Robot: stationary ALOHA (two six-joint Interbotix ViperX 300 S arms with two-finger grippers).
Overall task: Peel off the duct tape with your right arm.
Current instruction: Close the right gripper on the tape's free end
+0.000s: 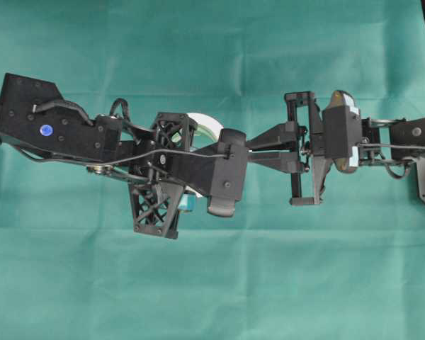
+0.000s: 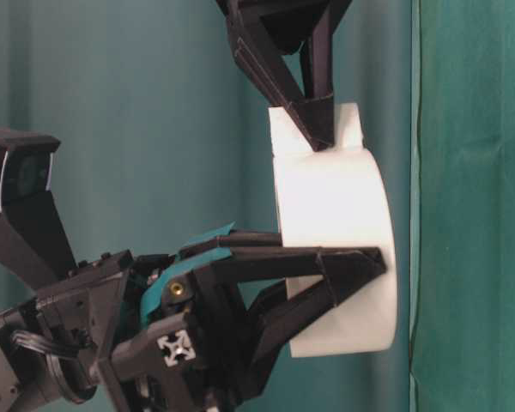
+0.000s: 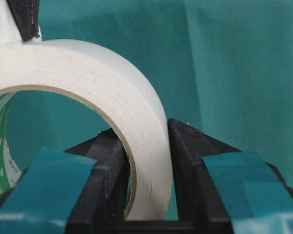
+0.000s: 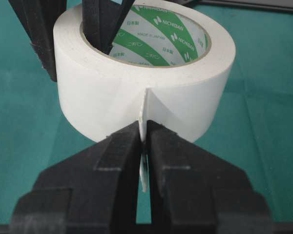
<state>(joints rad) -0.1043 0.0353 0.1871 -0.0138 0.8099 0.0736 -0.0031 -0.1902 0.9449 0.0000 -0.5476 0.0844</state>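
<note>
R gripper (image 4: 142, 146) jaws pressed together on the loose tab (image 4: 144, 109) of the duct tape (image 4: 136, 83) — thin white strip pinched edge-on between the two smooth wedge fingers (image 4: 112, 161), tab standing out from the roll's outer face. L gripper (image 3: 149, 161) clamped across the roll's wall: one finger inside the core, one outside (blue-green pads (image 3: 44, 185) visible behind the tips), jaws partly apart w/ the tape wall filling the gap. Roll is held off the table btwn the two grippers, core printed green/white inside. In the table-level view the L lattice fingers (image 2: 326, 283) grip the roll's lower part and the R gripper's tips meet at the tab on its upper edge. Overhead: both arms reach in twd the middle over the green cloth (image 1: 212, 283) — roll mostly hidden under the L arm's wrist.
</note>
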